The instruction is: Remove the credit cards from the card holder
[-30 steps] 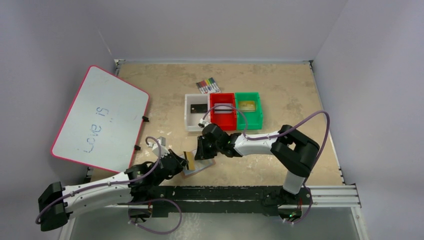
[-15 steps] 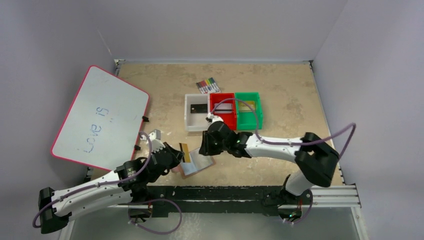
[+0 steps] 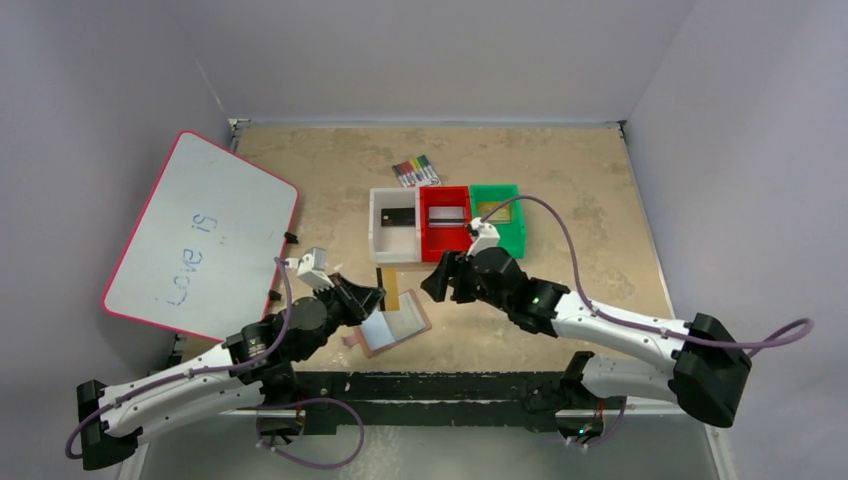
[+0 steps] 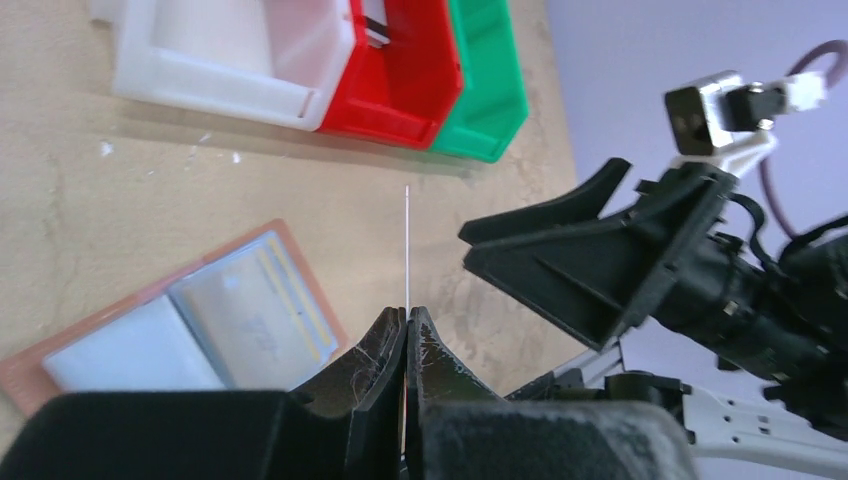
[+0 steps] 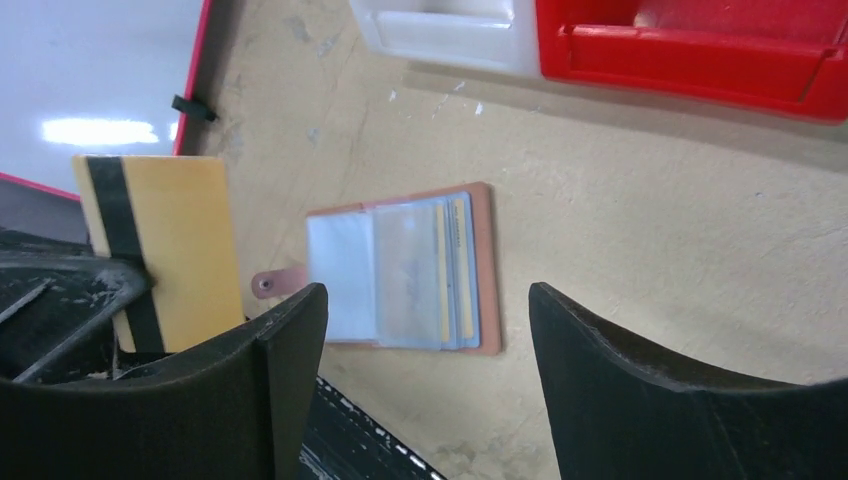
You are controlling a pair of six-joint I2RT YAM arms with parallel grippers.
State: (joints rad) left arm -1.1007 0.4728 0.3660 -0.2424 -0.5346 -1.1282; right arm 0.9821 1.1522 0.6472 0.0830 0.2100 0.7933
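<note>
The tan card holder [image 3: 397,329] lies open on the table, clear pockets up, and more cards show in its right pocket [image 5: 455,268]. My left gripper [image 3: 374,297] is shut on a gold credit card [image 3: 392,290] with a black stripe [image 5: 125,225], held up over the back edge of the holder, on the bins' side. In the left wrist view this card [image 4: 407,250] shows edge-on, rising from the closed jaws of my left gripper [image 4: 405,316]. My right gripper [image 3: 446,279] hangs open and empty to the right of the card; in its own view the right gripper [image 5: 425,305] sits above the holder.
White bin [image 3: 379,228], red bin [image 3: 433,239] and green bin [image 3: 512,232] stand in a row behind. A black card [image 3: 397,215] lies in the white bin and a grey one [image 3: 447,212] in the red. Markers [image 3: 416,170] lie farther back. A red-rimmed whiteboard [image 3: 200,235] lies at the left.
My right gripper has opened and pulled back to the right, off the card holder. My left gripper has carried the gold card up and away from the holder, towards the bins.
</note>
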